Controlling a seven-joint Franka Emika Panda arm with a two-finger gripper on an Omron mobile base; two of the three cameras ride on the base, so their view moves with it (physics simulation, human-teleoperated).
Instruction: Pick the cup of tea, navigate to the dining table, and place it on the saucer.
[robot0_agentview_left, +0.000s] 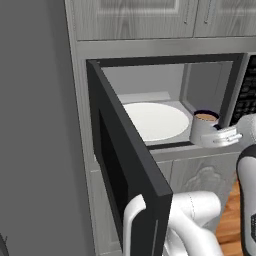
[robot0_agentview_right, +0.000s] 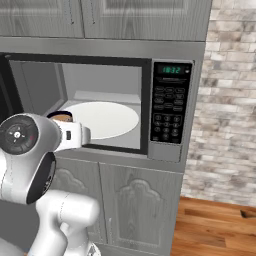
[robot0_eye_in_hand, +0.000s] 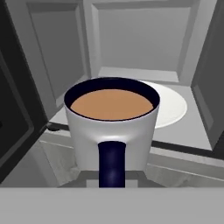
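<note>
Inspecting the open microwave (robot0_agentview_right: 170, 100), we found the fingers (robot0_agentview_left: 224, 136) closed on the cup of tea (robot0_agentview_left: 204, 127), held upright at the doorway, beside the white plate (robot0_agentview_left: 155, 120).

A white plate (robot0_agentview_left: 156, 121) lies on the microwave floor (robot0_agentview_left: 145, 97).
</note>
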